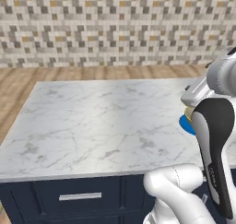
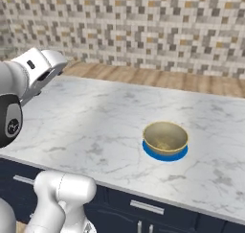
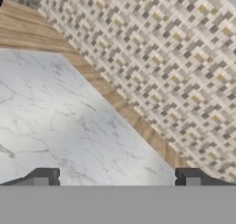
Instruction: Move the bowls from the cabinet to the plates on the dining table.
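Note:
A beige-tan bowl (image 2: 165, 137) with a speckled olive inside sits upright on a bright blue plate (image 2: 164, 156) on the white marble dining table (image 2: 86, 126). In the left base view my arm hides most of them; a sliver of the bowl (image 1: 188, 112) and of the plate (image 1: 185, 124) shows at the table's (image 1: 101, 121) right side. My gripper (image 3: 117, 179) is open with nothing between its fingertips (image 3: 45, 176). It is raised above the marble and looks across it toward the tiled wall. The cabinet is out of view.
A mosaic tile wall (image 2: 143, 26) runs behind the table, with a strip of wooden floor (image 1: 92, 73) between them. Below the table's near edge is a navy base with a silver drawer handle (image 1: 79, 197). My white arm (image 1: 214, 140) rises by the table's near right side.

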Available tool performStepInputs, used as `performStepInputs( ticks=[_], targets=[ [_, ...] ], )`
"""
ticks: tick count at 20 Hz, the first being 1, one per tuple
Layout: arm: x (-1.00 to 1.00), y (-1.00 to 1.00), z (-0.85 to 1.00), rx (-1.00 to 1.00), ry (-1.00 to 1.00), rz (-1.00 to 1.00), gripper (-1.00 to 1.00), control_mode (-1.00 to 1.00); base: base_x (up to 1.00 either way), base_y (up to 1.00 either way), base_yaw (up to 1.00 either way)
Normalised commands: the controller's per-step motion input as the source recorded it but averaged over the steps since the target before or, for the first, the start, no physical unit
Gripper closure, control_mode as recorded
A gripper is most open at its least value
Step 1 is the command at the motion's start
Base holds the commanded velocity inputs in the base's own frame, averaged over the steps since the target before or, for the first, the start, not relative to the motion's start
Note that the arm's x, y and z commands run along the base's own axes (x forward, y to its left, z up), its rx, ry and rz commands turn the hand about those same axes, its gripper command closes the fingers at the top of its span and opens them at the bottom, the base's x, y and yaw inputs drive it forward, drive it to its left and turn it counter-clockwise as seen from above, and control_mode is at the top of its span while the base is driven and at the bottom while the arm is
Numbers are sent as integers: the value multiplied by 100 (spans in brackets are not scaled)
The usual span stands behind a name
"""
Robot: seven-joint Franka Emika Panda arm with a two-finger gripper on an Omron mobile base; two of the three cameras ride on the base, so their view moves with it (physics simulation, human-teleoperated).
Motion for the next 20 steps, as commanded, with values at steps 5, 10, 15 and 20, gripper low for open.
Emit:
performStepInputs(
  ticks=[5, 10, 15, 20],
  targets=[
    [0, 0, 0, 0, 0, 0, -100, 100, -25, 43, 44],
    [0, 0, 0, 0, 0, 0, -100, 100, -26, 41, 45],
    [0, 0, 0, 0, 0, 0, -100, 100, -29, 41, 44],
    [0, 0, 0, 0, 0, 0, -100, 100, -26, 37, 46]
  ],
)
